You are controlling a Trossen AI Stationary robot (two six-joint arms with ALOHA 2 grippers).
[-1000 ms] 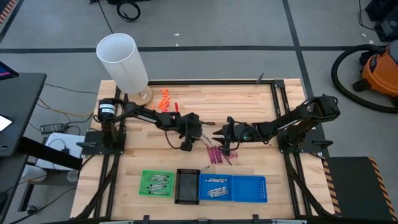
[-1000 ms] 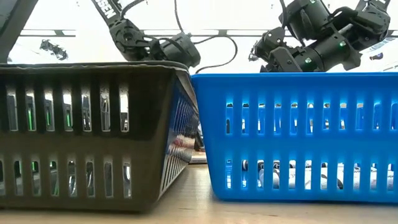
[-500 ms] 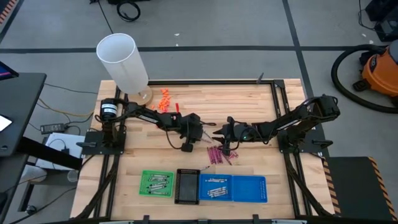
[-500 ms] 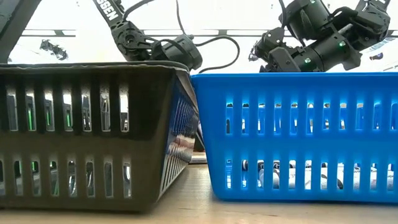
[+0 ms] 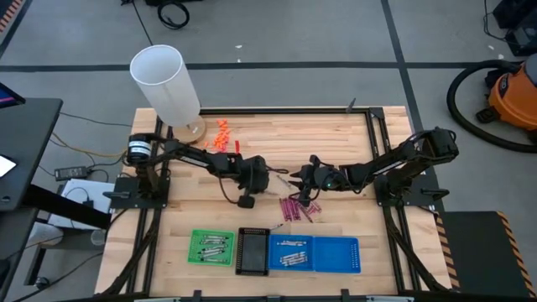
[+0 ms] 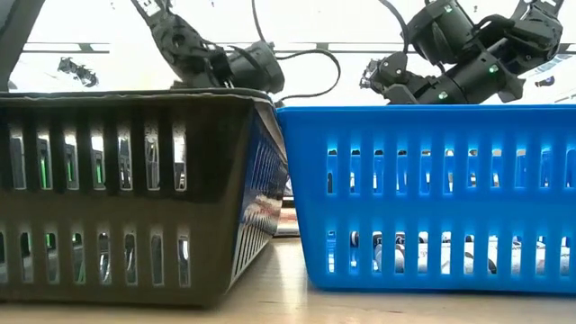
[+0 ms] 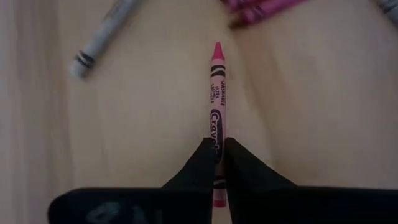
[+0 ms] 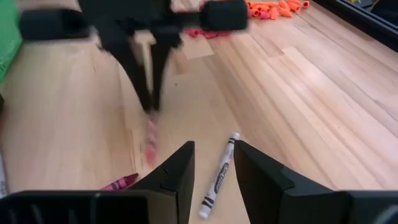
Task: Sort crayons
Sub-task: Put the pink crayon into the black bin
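My left gripper [image 5: 270,178] is at mid-table, shut on a magenta crayon [image 7: 217,93]. My right gripper [image 5: 294,179] faces it from the right, open, and a grey crayon [image 8: 219,177] lies on the wood in front of the gap between its fingers, untouched. More magenta crayons [image 5: 295,207] lie in a loose heap just nearer than both grippers. The same grey crayon [image 7: 102,37] lies flat beside the held one. In the low view the trays hide both grippers' fingertips. My left gripper pinches the magenta crayon near its blunt rear end [image 7: 217,149] between its two fingers [image 7: 200,163]. The crayon runs along the fingers, and its pointed tip [image 7: 217,47] sticks out past them, slanting down toward the table. Whether the tip touches the wood I cannot tell.
Along the near edge stand a green tray [image 5: 211,248], a black tray [image 5: 252,251] and two blue trays [image 5: 292,253] [image 5: 337,254]; the green and the left blue one hold grey crayons. Orange lumps [image 5: 222,132] and a white cylinder [image 5: 165,84] are at the far left.
My left gripper has shut and taken hold of the magenta crayon, then drawn back a little toward the table's left edge. My right gripper has stayed where it was, open.
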